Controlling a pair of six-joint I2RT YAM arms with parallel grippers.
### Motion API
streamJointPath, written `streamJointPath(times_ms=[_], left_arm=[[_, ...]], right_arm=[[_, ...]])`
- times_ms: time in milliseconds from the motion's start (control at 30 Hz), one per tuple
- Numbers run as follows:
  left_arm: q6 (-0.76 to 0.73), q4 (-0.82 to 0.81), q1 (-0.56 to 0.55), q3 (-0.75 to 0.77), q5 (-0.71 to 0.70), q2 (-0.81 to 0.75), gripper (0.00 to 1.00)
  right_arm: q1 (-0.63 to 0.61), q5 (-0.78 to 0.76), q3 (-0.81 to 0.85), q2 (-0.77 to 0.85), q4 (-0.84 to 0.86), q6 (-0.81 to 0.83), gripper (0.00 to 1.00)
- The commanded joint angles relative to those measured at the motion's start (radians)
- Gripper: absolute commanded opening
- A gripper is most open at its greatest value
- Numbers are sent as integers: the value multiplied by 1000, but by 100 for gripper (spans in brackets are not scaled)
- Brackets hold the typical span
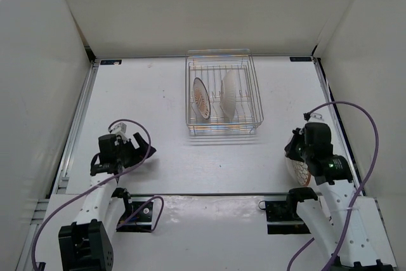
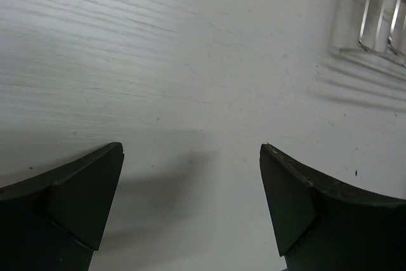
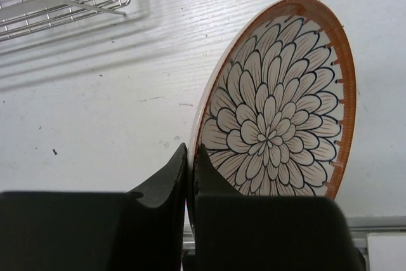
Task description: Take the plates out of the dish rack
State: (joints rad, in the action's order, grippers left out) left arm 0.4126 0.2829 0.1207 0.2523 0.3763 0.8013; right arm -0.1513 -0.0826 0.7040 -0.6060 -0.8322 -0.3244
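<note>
Two still racked: the striped-face plate (image 1: pixel 201 98) and the white-backed plate (image 1: pixel 229 93) stand on edge side by side in the dish rack (image 1: pixel 255 93), far middle of the worktop (image 1: pixel 146 93).
Third plate (image 3: pixel 279 106): petal pattern, orange-brown rim, well apart from the rack on the right.
Right gripper (image 3: pixel 190 160): pinched tight on that plate's rim.
Left gripper (image 2: pixel 190 150): jaws wide, holding nothing, low over the near left.
Worktop: white, faint grain streaks, a few dark specks.
Room: plain white walls (image 1: pixel 209 4) on three sides.

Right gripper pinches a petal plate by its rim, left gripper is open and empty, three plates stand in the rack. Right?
No: the top view shows two plates in the rack, not three. The right gripper does pinch the petal plate by its rim; the left gripper is open and empty.
</note>
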Motion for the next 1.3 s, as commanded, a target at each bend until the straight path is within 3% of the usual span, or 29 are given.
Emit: streamJointPath(times_ms=[0,300,333,467,500,533,700,967,1167,1267], left_arm=[[-30,28,-4,-47,130,-27,100],[-75,55,-7,-94,128,-63,100],[-72,58,-9,-94,131,-63,100],[-69,45,-6,-96,142,-42,100],[-69,45,-10,-96,142,-37,100],[-70,45,-7,-93,141,-31,100],[-69,45,-7,-90,144,-17,100],[-72,58,-6,-87,133,-16,100],[-70,59,-7,-88,130,-24,100],[-70,61,-6,-87,128,-22,100]], right_arm=[[-1,6,-56,11,68,-15,0],[-1,111,-152,-80,195,-45,5],[-1,125,-167,-96,211,-50,11],[1,178,-208,-121,243,-67,16],[-1,178,-215,-123,251,-70,23],[-2,176,-227,-126,263,-73,41],[-1,225,-233,-138,288,-88,62],[-1,211,-173,-163,272,-65,62],[2,205,-49,-169,294,-54,52],[1,300,17,-196,428,-53,48]])
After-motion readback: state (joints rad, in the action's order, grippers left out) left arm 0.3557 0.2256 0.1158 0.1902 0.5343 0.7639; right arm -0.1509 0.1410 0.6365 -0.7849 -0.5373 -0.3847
